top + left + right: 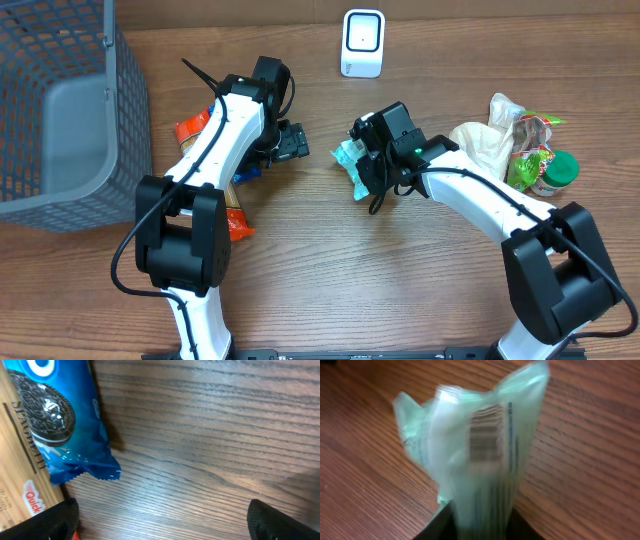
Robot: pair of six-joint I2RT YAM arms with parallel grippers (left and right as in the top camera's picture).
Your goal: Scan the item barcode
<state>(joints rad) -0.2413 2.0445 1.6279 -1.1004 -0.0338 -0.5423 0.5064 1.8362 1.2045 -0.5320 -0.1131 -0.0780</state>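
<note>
The item is a mint-green plastic packet (348,158) (460,475), held just above the table slightly right of centre. Its barcode (486,432) faces the right wrist camera, blurred. My right gripper (364,168) (482,527) is shut on the packet's lower end, a dark finger pressing each side. The white scanner (362,43) stands upright at the table's far edge, above the packet in the overhead view. My left gripper (290,143) (162,522) hangs wide open over bare wood, nothing between its fingers.
A blue cookie packet (60,415) and a tan packet with orange ends lie beside the left gripper, under the left arm. A grey mesh basket (60,110) fills the far left. A crumpled bag (490,140) and green-lidded jar (555,172) sit at right.
</note>
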